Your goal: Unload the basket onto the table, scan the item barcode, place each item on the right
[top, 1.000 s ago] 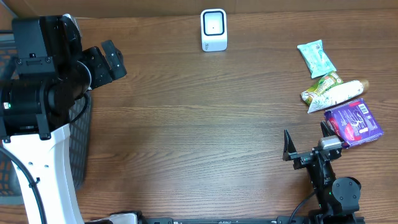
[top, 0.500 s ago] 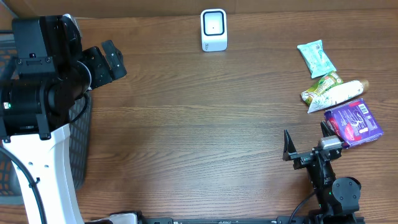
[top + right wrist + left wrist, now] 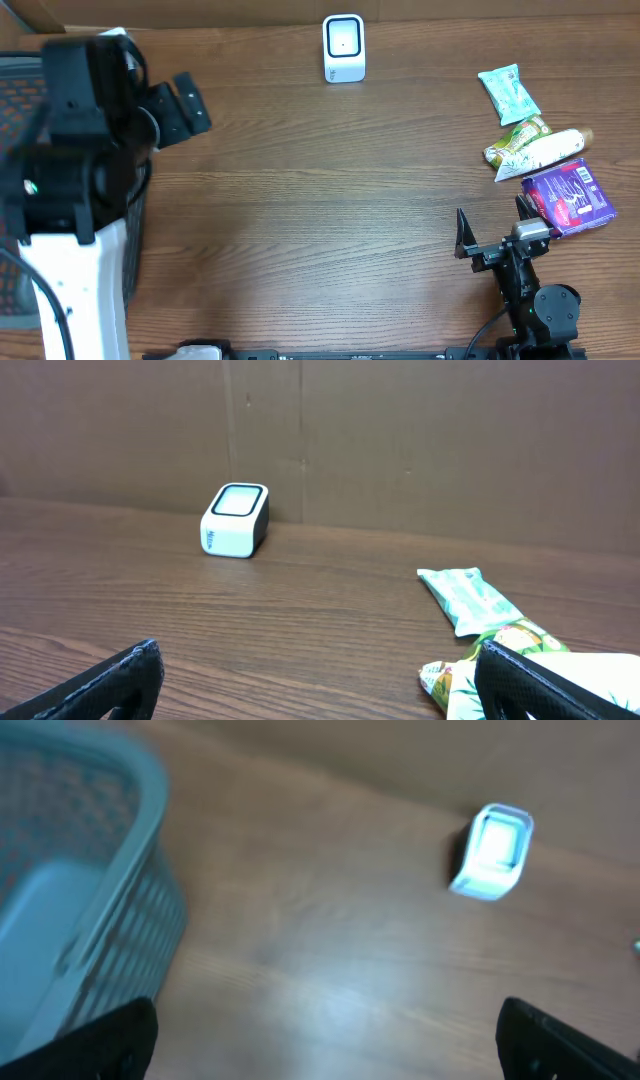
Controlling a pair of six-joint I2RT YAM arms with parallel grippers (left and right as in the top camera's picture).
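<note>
basket [image 3: 140, 920] | at table [image 3: 300, 200] left edge | contents blurred, unclear

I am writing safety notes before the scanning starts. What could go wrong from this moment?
1. The green-and-yellow packet and the white packet touch, with the purple packet close by; the open right gripper might catch two or push one away.
2. A barcode shows only on the purple packet, so the scanner may read nothing on another unless the item is turned.
3. The left arm looks blurred beside the basket; it might knock it.
</note>
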